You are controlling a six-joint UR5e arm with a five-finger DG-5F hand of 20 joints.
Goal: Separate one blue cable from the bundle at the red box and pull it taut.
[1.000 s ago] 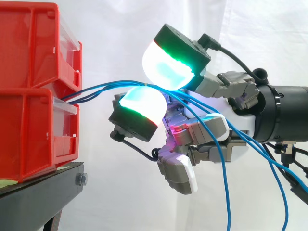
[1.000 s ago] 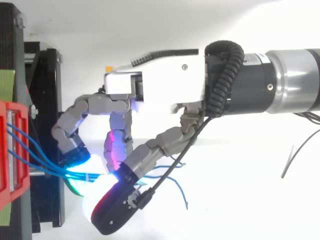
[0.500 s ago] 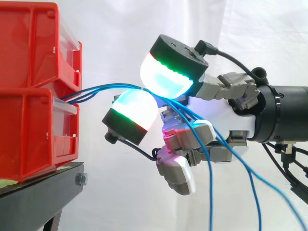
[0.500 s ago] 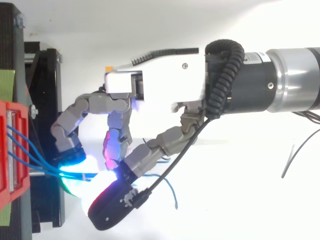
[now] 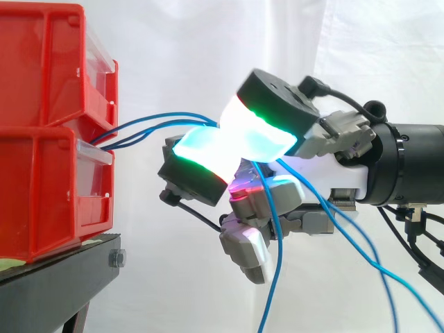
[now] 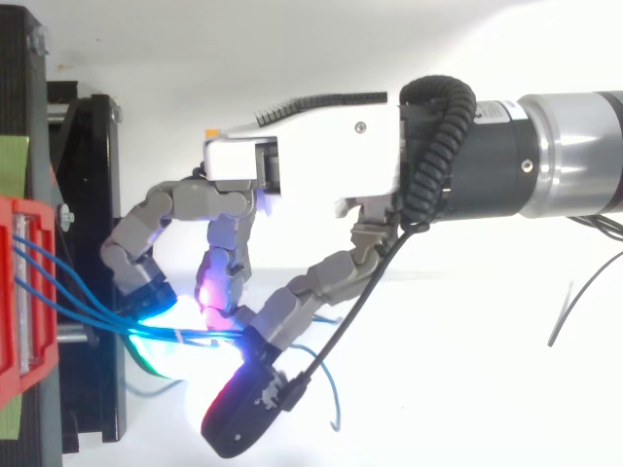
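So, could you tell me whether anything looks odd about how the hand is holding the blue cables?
Yes: the hand is pinching several blue cables together between two glowing pads, not one singled out. Several strands trail down behind the pinch, and the run to the red bins bows slightly rather than being taut.

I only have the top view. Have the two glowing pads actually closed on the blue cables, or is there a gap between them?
Observer: From the side, the hand's two large fingertips press together, with the blue cables pinched between them.
Operator: One cable or several?
Observer: Several strands run into the pinch, and one arcs higher than the rest.
Operator: Are they taut from the box?
Observer: No. They leave the gap between the two stacked red bins and bow upward on the way to the pinch.
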